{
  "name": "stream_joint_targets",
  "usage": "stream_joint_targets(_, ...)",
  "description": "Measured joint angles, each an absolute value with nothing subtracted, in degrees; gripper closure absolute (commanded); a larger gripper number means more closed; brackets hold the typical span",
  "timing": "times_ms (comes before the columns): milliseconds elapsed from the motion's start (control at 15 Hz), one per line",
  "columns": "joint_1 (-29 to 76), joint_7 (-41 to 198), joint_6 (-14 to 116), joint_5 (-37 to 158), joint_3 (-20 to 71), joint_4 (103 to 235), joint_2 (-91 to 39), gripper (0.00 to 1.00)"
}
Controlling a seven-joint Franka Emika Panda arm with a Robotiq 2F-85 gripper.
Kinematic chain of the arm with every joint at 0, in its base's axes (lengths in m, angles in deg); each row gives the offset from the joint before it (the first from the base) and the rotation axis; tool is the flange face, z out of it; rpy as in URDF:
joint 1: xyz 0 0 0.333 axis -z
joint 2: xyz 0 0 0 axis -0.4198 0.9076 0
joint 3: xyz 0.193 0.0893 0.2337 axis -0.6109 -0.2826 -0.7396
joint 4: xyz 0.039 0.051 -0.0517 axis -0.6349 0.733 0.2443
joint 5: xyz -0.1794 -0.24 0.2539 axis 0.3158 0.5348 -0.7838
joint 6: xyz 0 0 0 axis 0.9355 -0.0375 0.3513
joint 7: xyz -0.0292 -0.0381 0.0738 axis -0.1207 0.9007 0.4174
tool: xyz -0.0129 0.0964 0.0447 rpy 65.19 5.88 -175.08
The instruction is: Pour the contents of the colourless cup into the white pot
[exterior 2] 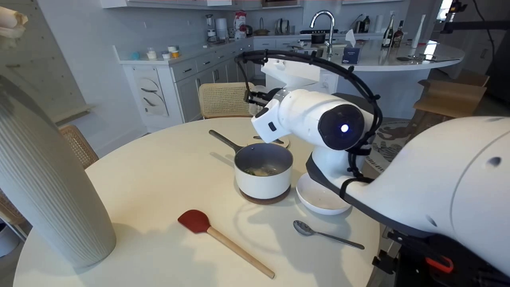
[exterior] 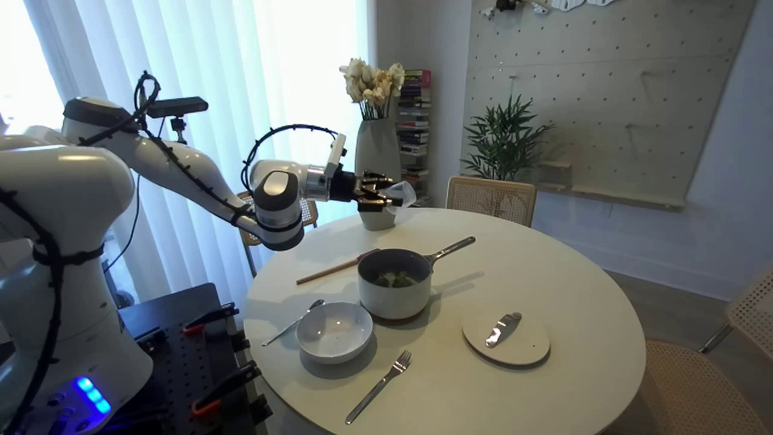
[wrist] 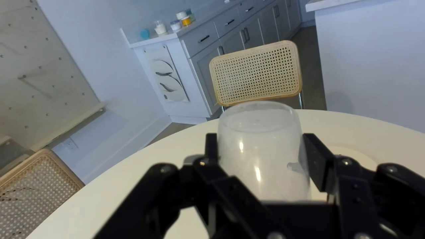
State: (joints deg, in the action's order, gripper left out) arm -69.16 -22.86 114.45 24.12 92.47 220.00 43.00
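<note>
Holding the cup (exterior: 403, 194) from both sides between the jaws, up in the air well above the pot (exterior: 392, 301), and looking tipped in an exterior view. Hard to tell top from bottom on the cup, or full from empty. To pour well, bring the cup down near the pot without touching it. Aim at the middle of the pot, over the green food (exterior: 395, 279) inside, away from the handle (exterior: 453, 248) and from the bowl (exterior: 335, 338) just beside the pot. Then tip slowly, all the way, and shake a little for the last bits. Squeeze the cup softly: likely thin and easy to squash.
</note>
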Motion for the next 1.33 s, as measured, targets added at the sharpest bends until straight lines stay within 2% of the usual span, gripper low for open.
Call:
stream_joint_targets(267,-68.7,-21.6,114.4,22.6,89.7,220.2,42.9,0.61)
stream_joint_targets(533,-64.5,-5.1,114.4,35.2,87.4,219.1,42.3,0.61)
stream_joint_targets(933,-53.7,9.0,114.5,52.3,90.3,212.7,36.6,0.61)
stream_joint_targets(1333,-40.1,12.4,114.5,66.0,90.7,204.4,23.3,0.61)
